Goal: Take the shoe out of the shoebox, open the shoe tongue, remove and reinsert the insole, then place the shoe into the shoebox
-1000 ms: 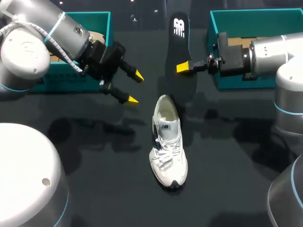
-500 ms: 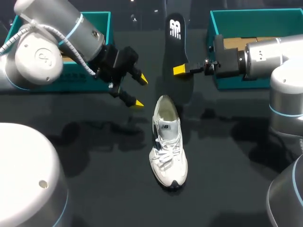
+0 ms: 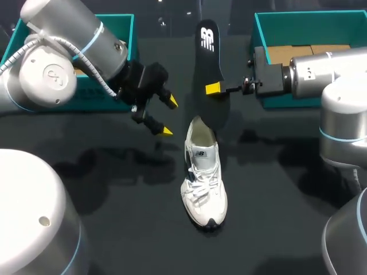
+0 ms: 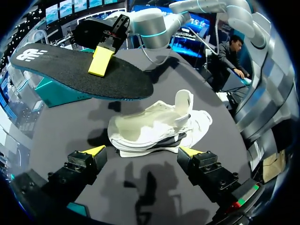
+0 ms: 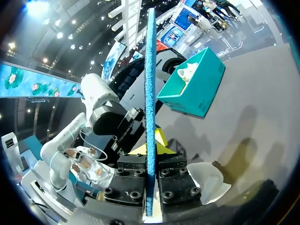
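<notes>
Shoe [image 3: 203, 172] stands sole-down on the desk [image 3: 114, 200], its heel opening toward the insole [image 3: 209, 63]. The right pincer [image 3: 213, 89] grips the insole just above that opening, apparently for reinsertion. The left pincer [image 3: 168, 116] hangs wide apart beside the heel, probably to steady it.

I see the white shoe [image 3: 203, 175] resting upright on its sole at the middle of the dark counter [image 3: 275, 217], toe toward the near edge, heel away, tongue lifted and the opening bare. The black insole [image 3: 209, 63], with a white logo at its far end and a blue underside, hangs in the air just beyond the heel, pinched by my right tool [image 3: 213, 89]. A teal left box [image 3: 94, 102] and right box [image 3: 281, 102] flank it at the far edge.
</notes>
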### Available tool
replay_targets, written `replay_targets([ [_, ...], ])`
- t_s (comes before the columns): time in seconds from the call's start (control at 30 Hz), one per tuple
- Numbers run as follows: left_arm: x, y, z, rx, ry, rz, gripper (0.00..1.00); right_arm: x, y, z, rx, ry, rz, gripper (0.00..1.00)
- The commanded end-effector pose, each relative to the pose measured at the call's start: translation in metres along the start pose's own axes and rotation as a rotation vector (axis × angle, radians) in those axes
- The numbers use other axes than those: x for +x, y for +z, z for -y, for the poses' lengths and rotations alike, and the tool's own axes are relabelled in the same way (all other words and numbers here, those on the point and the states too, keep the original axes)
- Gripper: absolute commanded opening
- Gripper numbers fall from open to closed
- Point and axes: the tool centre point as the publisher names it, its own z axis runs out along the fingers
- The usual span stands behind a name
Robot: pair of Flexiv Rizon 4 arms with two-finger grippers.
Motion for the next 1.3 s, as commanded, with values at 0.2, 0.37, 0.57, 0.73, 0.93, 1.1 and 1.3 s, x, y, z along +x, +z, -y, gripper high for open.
replay_targets([
  [0.2,-0.001,0.019,-0.004,-0.059,-0.002,0.008,1.00,-0.009,0.009,0.005,-0.005,-0.013,-0.048,0.00],
  [0.37,-0.002,0.029,-0.010,-0.078,-0.002,-0.008,1.00,-0.011,0.013,0.009,-0.005,-0.017,-0.060,0.00],
  [0.57,-0.004,0.039,-0.016,-0.103,-0.001,-0.011,1.00,-0.014,0.018,0.013,-0.012,-0.034,-0.079,0.00],
  [0.73,-0.006,0.050,-0.022,-0.124,0.019,-0.027,1.00,-0.019,0.023,0.018,-0.016,-0.039,-0.100,0.00],
  [0.93,-0.012,0.059,-0.027,-0.153,0.035,-0.036,1.00,-0.022,0.027,0.022,-0.026,-0.046,-0.116,0.00],
  [1.1,-0.016,0.065,-0.029,-0.159,0.047,-0.047,1.00,-0.023,0.031,0.023,-0.030,-0.057,-0.122,0.00],
  [1.3,-0.017,0.071,-0.029,-0.174,0.070,-0.057,1.00,-0.024,0.035,0.025,-0.041,-0.061,-0.130,0.00],
])
